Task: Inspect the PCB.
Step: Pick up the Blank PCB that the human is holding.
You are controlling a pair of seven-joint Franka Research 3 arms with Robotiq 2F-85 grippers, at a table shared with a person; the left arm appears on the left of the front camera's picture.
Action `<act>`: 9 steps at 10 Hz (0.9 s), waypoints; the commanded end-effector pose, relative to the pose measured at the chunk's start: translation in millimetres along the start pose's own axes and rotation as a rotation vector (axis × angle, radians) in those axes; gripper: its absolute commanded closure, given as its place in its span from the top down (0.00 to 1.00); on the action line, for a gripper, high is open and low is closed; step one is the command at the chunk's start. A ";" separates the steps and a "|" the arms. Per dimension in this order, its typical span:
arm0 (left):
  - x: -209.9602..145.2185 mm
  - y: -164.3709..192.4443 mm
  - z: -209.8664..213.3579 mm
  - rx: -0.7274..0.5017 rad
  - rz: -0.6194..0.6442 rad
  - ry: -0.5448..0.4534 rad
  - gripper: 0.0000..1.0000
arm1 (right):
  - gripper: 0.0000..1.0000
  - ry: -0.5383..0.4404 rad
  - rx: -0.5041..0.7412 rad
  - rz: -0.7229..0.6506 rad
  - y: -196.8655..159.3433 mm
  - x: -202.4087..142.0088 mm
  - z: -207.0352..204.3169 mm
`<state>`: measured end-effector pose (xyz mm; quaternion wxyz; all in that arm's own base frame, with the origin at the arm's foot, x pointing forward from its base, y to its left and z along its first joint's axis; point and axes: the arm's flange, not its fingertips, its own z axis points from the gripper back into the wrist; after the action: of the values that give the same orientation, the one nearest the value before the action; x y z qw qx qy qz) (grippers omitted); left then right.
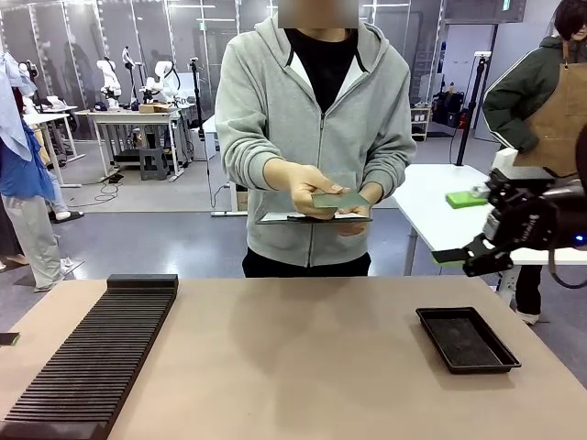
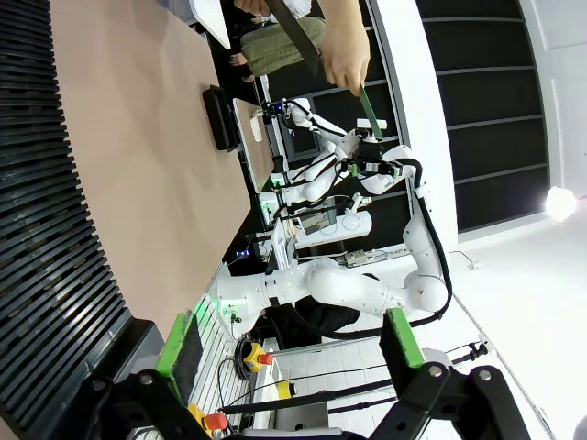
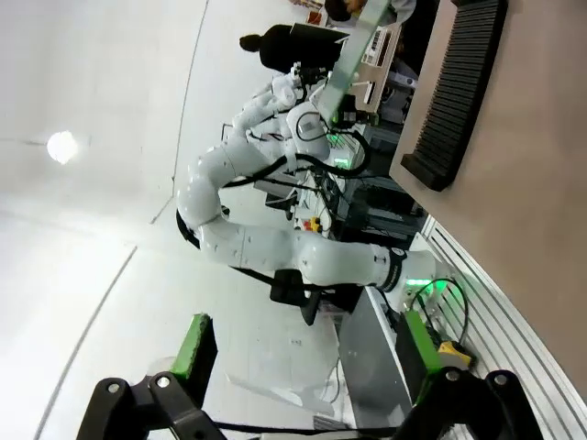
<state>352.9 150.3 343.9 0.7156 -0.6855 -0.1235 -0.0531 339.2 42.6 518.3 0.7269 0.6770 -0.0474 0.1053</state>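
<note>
right tool point(image 1: 459, 227): jaws wide, nothing between the green pads. It is moving in the air off the right side of the counter point(image 1: 303, 367), up beyond the tray and well apart from the PCB.
left tool point(image 2: 289, 344): jaws wide, empty. From its own camera, the view takes in the far room, much of the rack, the counter, the tray and the person's hands with the board; it touches nothing.
tray point(image 1: 466, 339): black and shallow, flat on the counter at right, below the right tool. Looks empty.
rack point(image 1: 101, 353): black slotted rack along the counter's left side. No board seen in the slots.
PCB point(image 1: 341, 199): green board, roughly flat, held by the person across the counter at waist height. It is off the counter, near neither tool.
hand point(image 1: 307, 188): one of the person's hands pinches the near end of the PCB; the other is at the far end and below.
tablet point(image 1: 316, 218): dark flat slab just under the PCB, also in the person's hands. Can't tell whether the board rests on it or sits just above it.
done so far: the board is out and in the person's hands, apparently being looked over or lined up. The robot has no part in it yet.
left to do: judging from the open, empty tools and the bare tray, most of the task. The board likely has to come to a tool or go down on the counter; which one isn't clear.
stage guess: early, right tool moving.
</note>
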 end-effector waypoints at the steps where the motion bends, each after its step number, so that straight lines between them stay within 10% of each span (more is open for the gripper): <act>1: -1.0 -0.5 1.1 0.004 0.003 0.003 1.00 | 1.00 -0.066 -0.019 -0.121 12.6 14.1 -22.4; 9: -1.0 -0.5 1.1 0.004 0.003 0.003 1.00 | 1.00 -0.168 -0.048 -0.343 9.7 64.2 -69.6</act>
<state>352.9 150.4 343.8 0.7155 -0.6855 -0.1234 -0.0530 382.3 112.0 531.0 0.7555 0.6532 -0.0100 -0.0498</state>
